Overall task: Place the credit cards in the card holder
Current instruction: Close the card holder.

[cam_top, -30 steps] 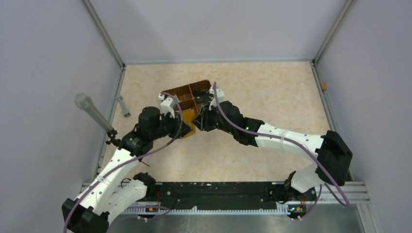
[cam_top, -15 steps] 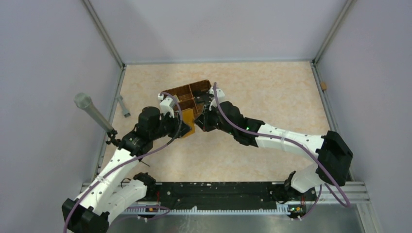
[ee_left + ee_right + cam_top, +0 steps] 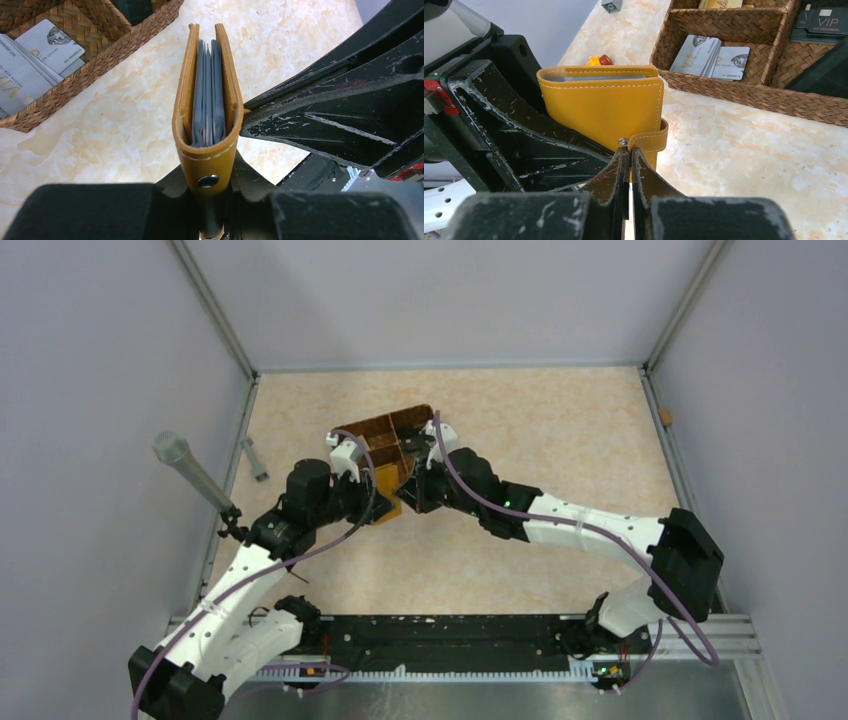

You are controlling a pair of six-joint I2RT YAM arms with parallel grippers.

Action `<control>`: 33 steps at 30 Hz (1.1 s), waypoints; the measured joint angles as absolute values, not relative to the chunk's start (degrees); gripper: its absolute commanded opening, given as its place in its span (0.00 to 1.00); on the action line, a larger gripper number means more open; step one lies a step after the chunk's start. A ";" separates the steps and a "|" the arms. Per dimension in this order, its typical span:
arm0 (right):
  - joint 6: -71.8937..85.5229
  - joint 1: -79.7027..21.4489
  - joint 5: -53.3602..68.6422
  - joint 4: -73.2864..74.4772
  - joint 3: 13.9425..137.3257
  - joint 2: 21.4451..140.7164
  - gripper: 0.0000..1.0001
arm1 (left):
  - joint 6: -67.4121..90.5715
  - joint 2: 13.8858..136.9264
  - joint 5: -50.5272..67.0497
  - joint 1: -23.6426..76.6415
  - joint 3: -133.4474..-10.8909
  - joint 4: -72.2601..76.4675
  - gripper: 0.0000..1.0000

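- Just beside the basket [image 3: 724, 90], the left gripper [image 3: 209, 200] gripped the wallet [image 3: 207, 155] upright, cards [image 3: 207, 95] inside.
- The right gripper [image 3: 628, 150], open a second before, had clenched shut at the wallet's strap [image 3: 651, 139].

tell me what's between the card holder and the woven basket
Nothing: only bare tabletop separates the card holder from the basket, clearest in the left wrist view.
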State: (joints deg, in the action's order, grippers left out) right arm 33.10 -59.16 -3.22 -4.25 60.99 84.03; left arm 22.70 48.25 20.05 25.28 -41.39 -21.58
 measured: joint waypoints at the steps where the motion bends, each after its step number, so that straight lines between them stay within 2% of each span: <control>1: 32.99 -59.16 -3.27 -3.88 61.32 84.18 0.00 | 22.63 48.27 20.05 25.28 -41.39 -21.58 0.00; 33: 28.51 -59.13 0.05 0.19 66.30 88.18 0.00 | 22.35 48.93 19.22 24.88 -41.39 -23.66 0.00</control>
